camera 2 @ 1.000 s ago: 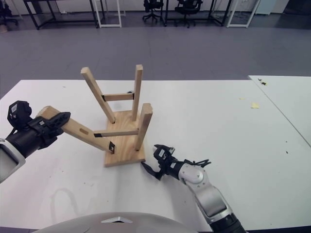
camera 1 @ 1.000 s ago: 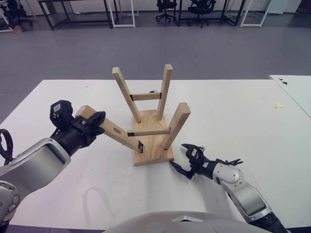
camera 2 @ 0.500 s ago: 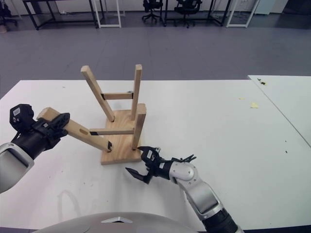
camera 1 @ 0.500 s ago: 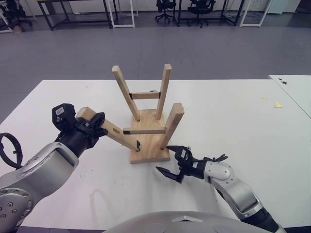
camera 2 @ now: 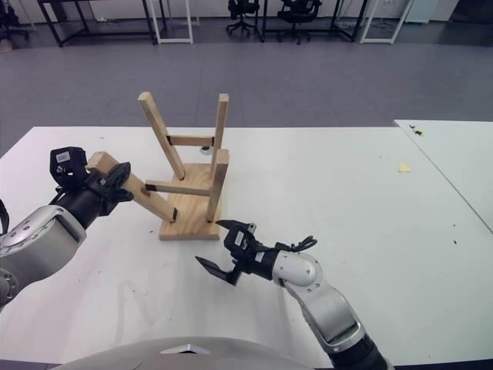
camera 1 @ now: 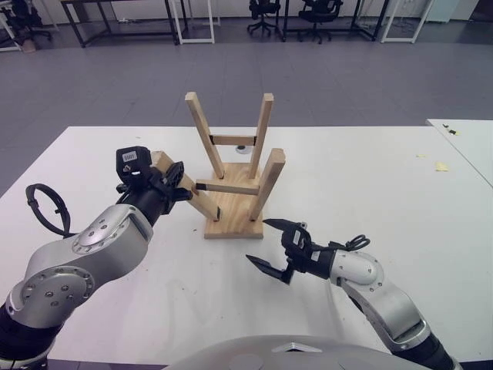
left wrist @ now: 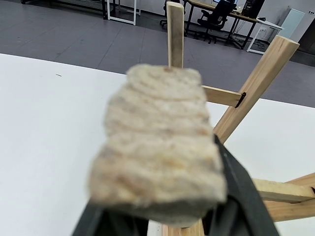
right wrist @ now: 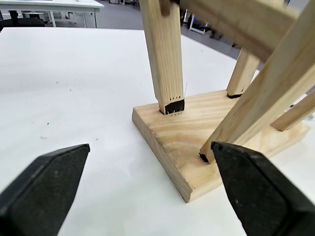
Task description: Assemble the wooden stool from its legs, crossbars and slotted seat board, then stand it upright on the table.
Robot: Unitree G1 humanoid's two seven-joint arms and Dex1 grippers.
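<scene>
Stool (camera 1: 235, 181) stands inverted on the table (camera 1: 400, 177), seat board (camera 1: 231, 222) flat, legs up. Left gripper (camera 1: 171, 183) is clamped on the free end of the near leg (camera 1: 202, 204), which leans outward; whether its foot sits fully in the slot is unclear. Right gripper (camera 1: 258, 240) hovers wide open just beside the board's near corner. Recommended: brace the board, then press along the leg's axis.

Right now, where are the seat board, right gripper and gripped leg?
seat board (camera 1: 233, 223), left eye view, bare near part.
right gripper (camera 1: 256, 240), left eye view, between its fingertips.
gripped leg (camera 1: 200, 203), left eye view, middle of shaft.
</scene>
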